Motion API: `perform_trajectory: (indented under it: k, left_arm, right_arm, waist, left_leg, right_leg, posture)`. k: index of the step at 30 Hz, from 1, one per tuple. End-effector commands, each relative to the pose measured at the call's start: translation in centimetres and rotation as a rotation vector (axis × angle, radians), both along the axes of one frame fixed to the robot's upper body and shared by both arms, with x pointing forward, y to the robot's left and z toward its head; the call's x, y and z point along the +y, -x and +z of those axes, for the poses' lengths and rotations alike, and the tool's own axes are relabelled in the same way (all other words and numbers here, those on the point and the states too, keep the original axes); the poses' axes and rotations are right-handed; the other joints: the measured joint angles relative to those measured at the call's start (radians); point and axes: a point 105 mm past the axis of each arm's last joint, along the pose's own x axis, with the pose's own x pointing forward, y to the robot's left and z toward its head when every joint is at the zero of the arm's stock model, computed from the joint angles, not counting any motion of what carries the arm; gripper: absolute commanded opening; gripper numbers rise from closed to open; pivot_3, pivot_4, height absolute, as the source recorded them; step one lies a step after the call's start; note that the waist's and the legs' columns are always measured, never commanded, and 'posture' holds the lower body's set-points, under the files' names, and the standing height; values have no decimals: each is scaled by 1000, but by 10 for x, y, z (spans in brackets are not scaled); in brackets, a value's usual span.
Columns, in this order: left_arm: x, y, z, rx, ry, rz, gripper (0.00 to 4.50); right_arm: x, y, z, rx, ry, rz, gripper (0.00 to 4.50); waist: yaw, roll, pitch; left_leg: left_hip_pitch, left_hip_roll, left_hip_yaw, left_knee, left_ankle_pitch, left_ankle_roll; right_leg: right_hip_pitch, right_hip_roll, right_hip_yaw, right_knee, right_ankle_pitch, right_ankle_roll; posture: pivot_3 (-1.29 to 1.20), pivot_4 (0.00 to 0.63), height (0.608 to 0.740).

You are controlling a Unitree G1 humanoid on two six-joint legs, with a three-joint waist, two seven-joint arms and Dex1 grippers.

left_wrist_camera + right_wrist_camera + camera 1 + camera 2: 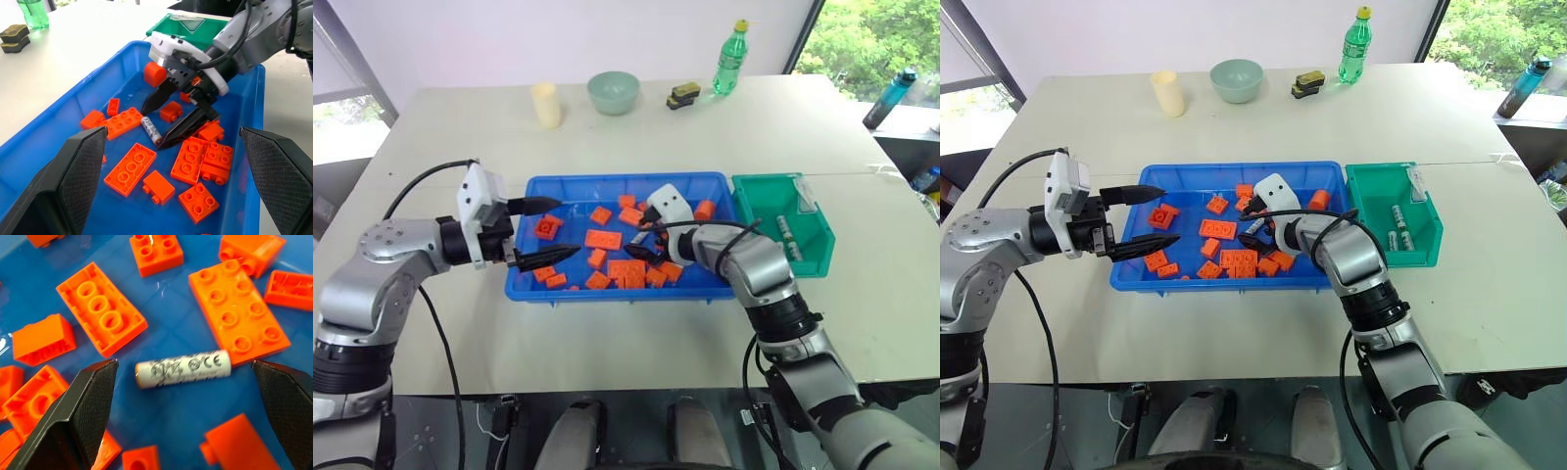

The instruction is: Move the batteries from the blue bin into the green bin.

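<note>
Right wrist view looks straight down on a battery [182, 367] lying flat on the floor of the blue bin [538, 290], framed between the two spread fingers of the right hand [647, 233], with orange bricks [100, 315] close on every side and one broad brick touching its far end. That hand is wide and holds nothing. The left hand [544, 230], also wide and empty, hovers over the blue bin's left end. The green bin [753, 209] sits just beside the blue bin on the worktop [460, 127], with a few batteries [1399, 227] in it. The step in hand looks like the reach for this battery. Next, the fingers likely need to come down astride it without catching the bricks, then close.
</note>
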Motion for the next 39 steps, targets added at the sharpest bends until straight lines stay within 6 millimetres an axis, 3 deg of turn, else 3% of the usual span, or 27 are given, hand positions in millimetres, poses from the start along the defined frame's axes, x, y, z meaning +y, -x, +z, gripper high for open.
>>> perform_trajectory:
  k: [1,6,7,10,13,15,18,24,29,30,32,39]
  left_arm:
    - [-1,1,8,-49,-7,-11,4500]
    - [0,2,10,-55,-5,-4,4500]
    - [1,2,10,-56,-6,-2,4500]
    - [2,1,9,-55,-7,1,4500]
    - [2,1,9,-54,-6,1,4500]
    - [1,0,8,-50,-3,-2,4500]
    - [-2,0,4,-36,5,-12,4500]
    - [-14,-4,0,-27,18,-49,4500]
    - [-18,-9,2,-34,18,-67,4500]
    - [-18,-10,2,-35,17,-69,4500]
    - [-18,-10,3,-35,17,-72,4500]
    - [-19,-10,4,-36,16,-79,4500]
  right_arm:
    - [5,-3,0,-9,5,22,4481]
    - [5,0,5,-14,-2,35,2287]
    - [4,1,7,-13,-6,38,2247]
    - [1,4,22,-38,-21,47,2247]
    - [-6,7,56,-96,-83,63,2247]
    - [-25,9,80,-130,-123,76,2247]
    - [-71,9,104,-175,-134,10,2247]
    - [-153,14,116,-207,-42,-155,2247]
    - [-177,20,110,-195,-3,-204,2247]
    - [-178,21,109,-201,10,-205,3319]
    - [-180,20,108,-214,30,-214,4311]
    - [-172,18,115,-263,99,-124,4439]
  waist:
    - [-1,0,0]
    - [-6,0,0]
    - [-7,0,0]
    - [-7,0,0]
    - [-7,0,0]
    - [-5,0,0]
    - [7,0,0]
    - [9,0,0]
    - [2,0,0]
    - [2,0,0]
    - [3,0,0]
    - [8,0,0]
  left_leg:
    - [0,0,0,0,0,0]
    - [0,0,0,0,0,0]
    - [0,0,0,0,0,0]
    - [0,0,0,0,0,0]
    - [0,0,0,0,0,0]
    - [0,0,0,0,0,0]
    - [0,0,0,0,0,0]
    - [0,0,0,0,0,0]
    - [0,1,3,0,0,0]
    - [0,1,3,0,0,0]
    - [0,1,3,0,0,0]
    - [0,0,2,1,0,0]
  right_leg:
    - [0,0,0,0,0,0]
    - [0,0,0,0,0,0]
    - [0,0,0,0,0,0]
    - [0,0,0,0,0,0]
    - [0,0,0,0,0,0]
    - [0,0,0,0,0,0]
    - [0,0,0,0,0,0]
    - [2,0,0,-2,0,0]
    - [2,0,0,-2,0,0]
    - [2,0,0,-2,0,0]
    - [1,0,0,-2,0,0]
    - [2,0,0,-2,0,0]
  posture:
    - [0,150,730]
    - [0,150,730]
    - [0,150,730]
    - [0,150,730]
    - [0,150,730]
    - [0,150,730]
    - [0,150,730]
    - [0,150,730]
    - [0,150,730]
    - [0,150,730]
    - [0,150,730]
    - [0,150,730]
